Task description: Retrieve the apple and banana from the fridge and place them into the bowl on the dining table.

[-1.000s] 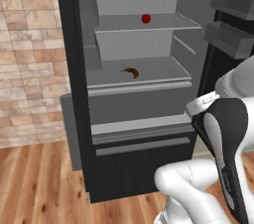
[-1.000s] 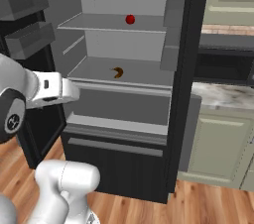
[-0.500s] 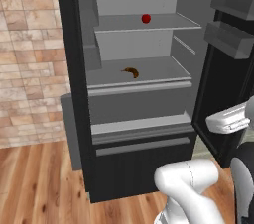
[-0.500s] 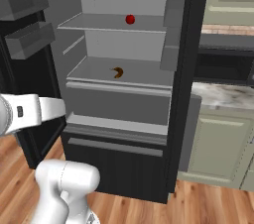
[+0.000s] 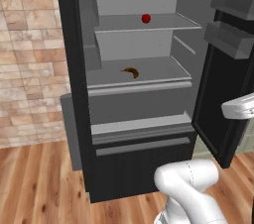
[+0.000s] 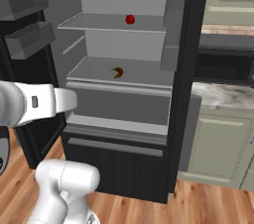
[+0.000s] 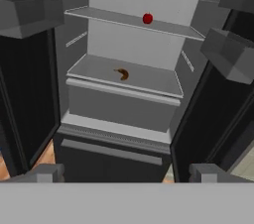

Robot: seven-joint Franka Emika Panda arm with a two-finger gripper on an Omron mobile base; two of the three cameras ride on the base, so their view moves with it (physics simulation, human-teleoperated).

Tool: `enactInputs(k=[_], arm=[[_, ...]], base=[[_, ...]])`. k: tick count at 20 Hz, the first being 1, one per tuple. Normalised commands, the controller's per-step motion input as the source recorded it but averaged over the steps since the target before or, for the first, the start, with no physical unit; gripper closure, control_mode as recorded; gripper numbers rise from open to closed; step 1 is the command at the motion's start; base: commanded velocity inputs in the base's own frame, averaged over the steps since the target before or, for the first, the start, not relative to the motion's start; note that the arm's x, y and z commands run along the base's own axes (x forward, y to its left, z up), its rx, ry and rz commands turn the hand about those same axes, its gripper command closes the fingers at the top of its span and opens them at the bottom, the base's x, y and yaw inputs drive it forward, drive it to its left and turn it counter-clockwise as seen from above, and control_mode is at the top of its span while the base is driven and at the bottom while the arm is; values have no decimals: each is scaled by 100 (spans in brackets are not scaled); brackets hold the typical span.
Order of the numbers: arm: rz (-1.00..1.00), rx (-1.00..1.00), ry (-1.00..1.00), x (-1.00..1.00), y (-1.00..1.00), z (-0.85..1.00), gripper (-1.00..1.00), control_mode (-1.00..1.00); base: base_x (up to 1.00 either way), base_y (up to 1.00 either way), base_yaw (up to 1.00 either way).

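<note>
The black fridge (image 5: 139, 168) (image 6: 119, 168) (image 7: 111, 161) stands with both doors swung wide. A small red apple (image 5: 146, 18) (image 6: 130, 19) (image 7: 147, 18) sits on its upper shelf. One shelf lower lies the orange-brown banana (image 5: 131, 72) (image 6: 118, 72) (image 7: 122, 74). My gripper (image 7: 126, 172) is open and holds nothing. It faces the fridge interior from well in front of it, higher than the bottom drawer. The bowl and the dining table are out of view.
Grey door bins (image 5: 230, 37) (image 6: 27, 17) jut from both open doors. A brick wall (image 5: 30, 59) is left of the fridge. Right of it a marbled wall counter (image 6: 223, 94) tops sage cabinets (image 6: 213, 143). The floor (image 5: 39, 183) is wood.
My arm has swung out of the front of the left base view toward the right edge. In the right base view its forearm dropped lower. The fruit has not moved.
</note>
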Motion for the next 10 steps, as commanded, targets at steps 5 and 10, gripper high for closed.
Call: enactInputs(k=[5, 10], arm=[[2, 0, 0, 2, 4, 0, -100, -100], [0, 0, 0, 13, 0, 0, -100, -100]], base=[[0, 0, 0], [0, 0, 0]])
